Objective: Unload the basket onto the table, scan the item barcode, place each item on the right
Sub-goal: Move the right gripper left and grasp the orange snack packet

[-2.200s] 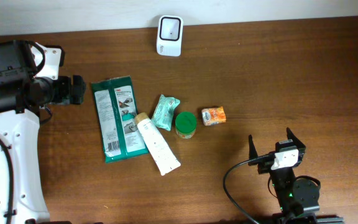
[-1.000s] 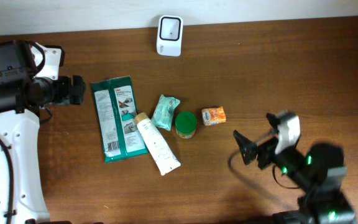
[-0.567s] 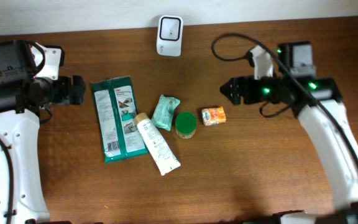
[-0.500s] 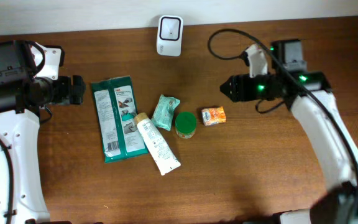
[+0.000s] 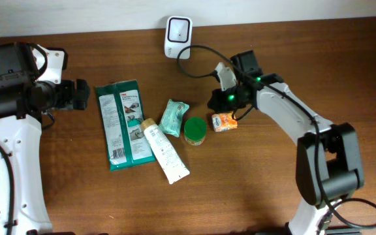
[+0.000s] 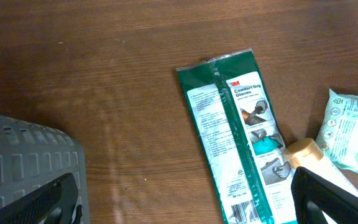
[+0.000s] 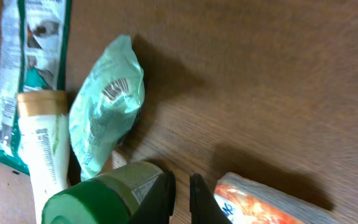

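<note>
A white barcode scanner stands at the table's back edge. In a row on the table lie a green gloves pack, a cream tube, a mint pouch, a green-lidded jar and an orange packet. My right gripper hovers just behind the jar and the packet. In the right wrist view it is shut on nothing, its tips between the jar and the packet. My left gripper stands open left of the gloves pack.
A grey slatted basket sits under my left wrist at the left. The right arm's black cable loops over the table near the scanner.
The right arm swung from the front right, past the back right, to the spot behind the jar and the orange packet. Its jaws closed on the way. The left arm stayed put.
</note>
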Available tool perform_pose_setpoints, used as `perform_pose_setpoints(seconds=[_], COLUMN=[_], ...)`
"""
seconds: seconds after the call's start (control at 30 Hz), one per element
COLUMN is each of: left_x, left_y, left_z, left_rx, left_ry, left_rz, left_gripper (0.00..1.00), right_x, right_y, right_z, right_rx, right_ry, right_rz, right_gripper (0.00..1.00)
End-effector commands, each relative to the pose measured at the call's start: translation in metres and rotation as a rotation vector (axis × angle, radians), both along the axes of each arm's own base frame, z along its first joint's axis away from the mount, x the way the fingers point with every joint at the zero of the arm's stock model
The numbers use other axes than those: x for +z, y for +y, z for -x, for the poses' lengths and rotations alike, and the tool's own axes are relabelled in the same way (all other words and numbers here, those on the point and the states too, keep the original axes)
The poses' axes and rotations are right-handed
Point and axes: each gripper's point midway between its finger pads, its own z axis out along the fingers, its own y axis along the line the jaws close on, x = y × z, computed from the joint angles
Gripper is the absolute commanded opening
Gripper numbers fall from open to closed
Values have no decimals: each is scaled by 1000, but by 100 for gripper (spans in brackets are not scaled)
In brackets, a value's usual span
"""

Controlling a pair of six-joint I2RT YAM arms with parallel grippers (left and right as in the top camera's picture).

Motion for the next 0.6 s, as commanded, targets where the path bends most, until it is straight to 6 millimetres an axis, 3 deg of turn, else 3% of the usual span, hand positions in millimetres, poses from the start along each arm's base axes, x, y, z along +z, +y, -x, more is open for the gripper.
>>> perform_pose_setpoints(seconds=[0.0,0.2,0.3,0.43,0.57], left_x=[6,6,6,6,6], left_y=[0,0,0,0,0], left_z=[-1,-1,-1,-1,-1], left_rx=[-13,-13,-13,-13,-13], left_ry=[-16,-16,-16,-16,-16], left_rz=[-9,-9,-9,-9,-9], left_gripper=[99,99,99,99,99], right_x=[-11,-50,-58,-46,-15], right_y=[14,11,-9,-42,-82], right_z=[3,21,16,-5,-30], right_rx=[18,-30,-101,-186,-281], right_ry=[26,185,192,187,178], right_rz=[14,47,126,118,108], right_gripper=[8,4,4,4,5])
